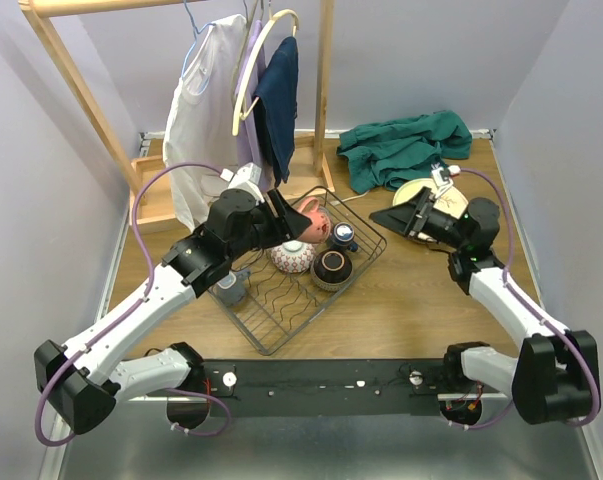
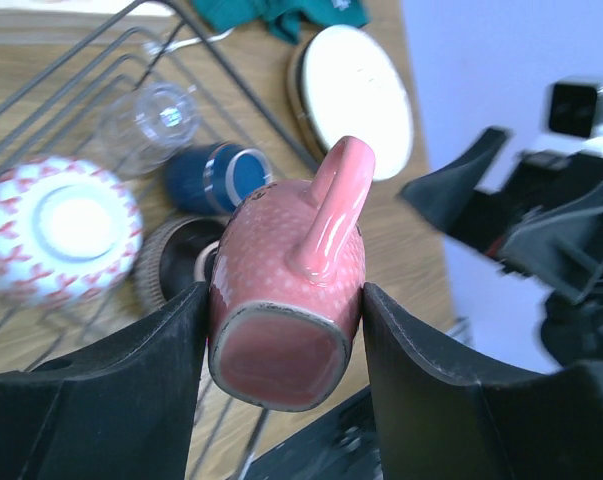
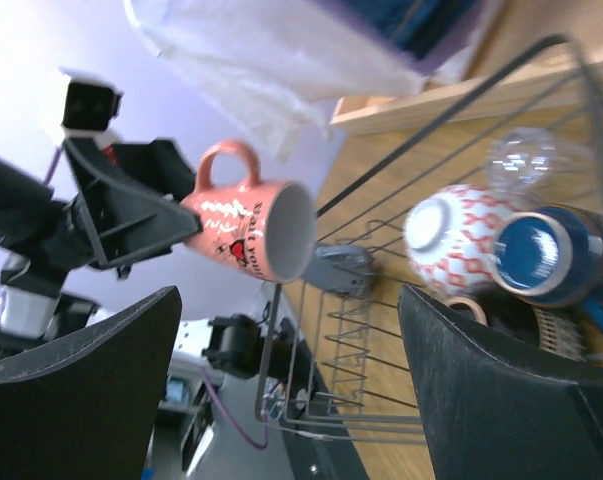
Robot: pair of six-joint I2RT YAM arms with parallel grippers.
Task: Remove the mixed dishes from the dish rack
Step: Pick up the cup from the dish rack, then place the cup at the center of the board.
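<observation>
Clamping the red mug (image 2: 291,250) by its base, the left end effector (image 2: 286,305) held it in the air over the far side of the dish rack (image 1: 281,312). Its mouth was turned toward the right end effector (image 1: 389,216), whose fingers stood wide apart and empty, so it read as a handover setup, with the base grip leaving rim and handle free. Down in the rack sat the patterned bowl (image 1: 293,256), dark bowl (image 1: 332,267), blue cup (image 1: 343,237) and clear glass (image 2: 151,115), while the cream plate (image 1: 421,190) lay out on the counter (image 1: 421,300); the mug carried red print, too blurred to read.

Green cloth (image 1: 406,148), perhaps a shirt, lies near wooden clothes rack (image 1: 324,80).
</observation>
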